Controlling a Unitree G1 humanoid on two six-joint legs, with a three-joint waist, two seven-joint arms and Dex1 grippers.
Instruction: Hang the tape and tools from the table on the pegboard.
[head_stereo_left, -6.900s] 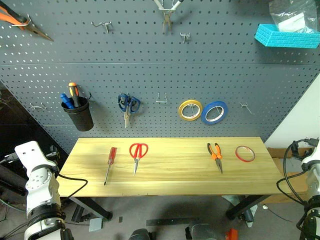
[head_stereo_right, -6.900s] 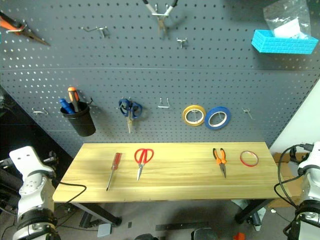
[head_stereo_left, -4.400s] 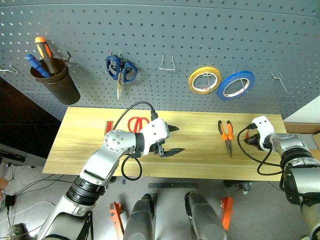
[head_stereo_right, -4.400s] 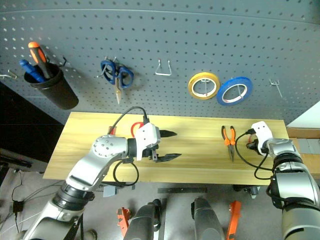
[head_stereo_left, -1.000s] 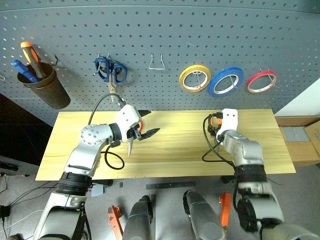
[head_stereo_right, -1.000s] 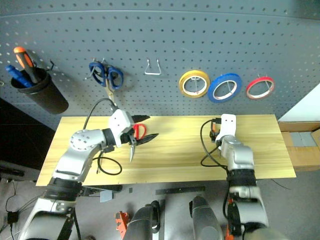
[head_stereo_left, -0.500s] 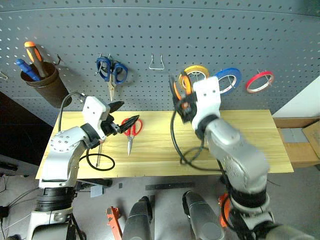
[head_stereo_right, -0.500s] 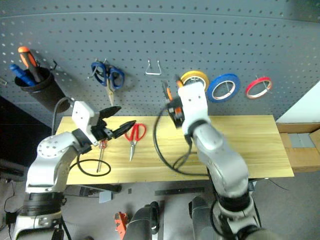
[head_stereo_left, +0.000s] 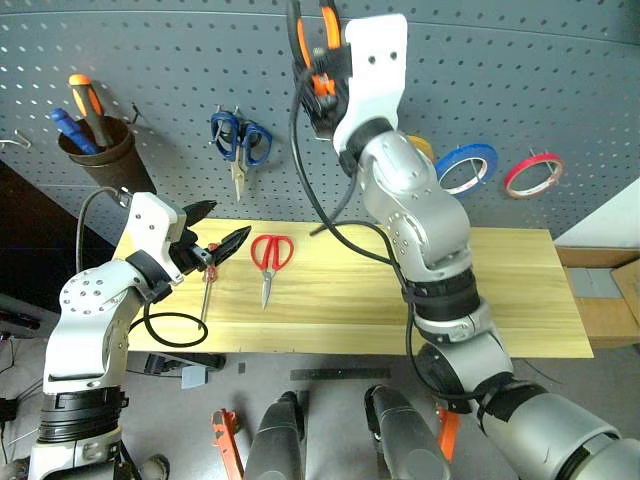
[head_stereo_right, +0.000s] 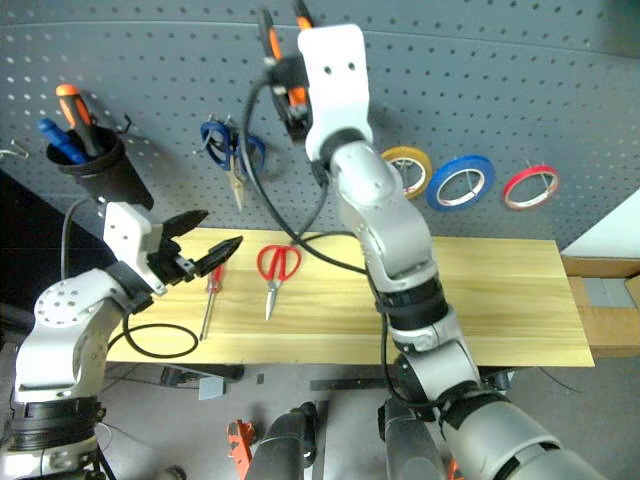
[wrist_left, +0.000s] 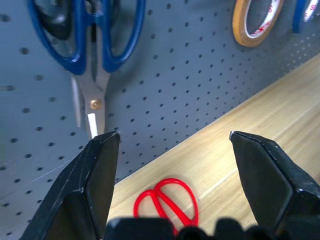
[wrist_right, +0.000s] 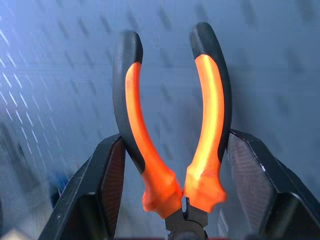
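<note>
Screwdriver (head_stereo_left: 206, 292) and scissors (head_stereo_left: 269, 259) lie side by side on the table (head_stereo_left: 520, 300), screwdriver to the left. My left gripper (head_stereo_left: 222, 228) hangs above the screwdriver. My right gripper (wrist_right: 172, 150) holds the pliers (wrist_right: 172, 130) up before the pegboard (head_stereo_left: 520, 70). Tape (head_stereo_left: 532, 173) hangs far right.

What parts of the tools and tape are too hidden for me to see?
- Pliers: the nose sits between the right gripper's fingers in the right wrist view, so its tip is hidden.
- Yellow tape: the right arm covers part of it in the head views.
- Red screwdriver: the left gripper hides its handle top in the left eye view.
- Red scissors: the blades are hidden behind the gripper base in the left wrist view.
</note>
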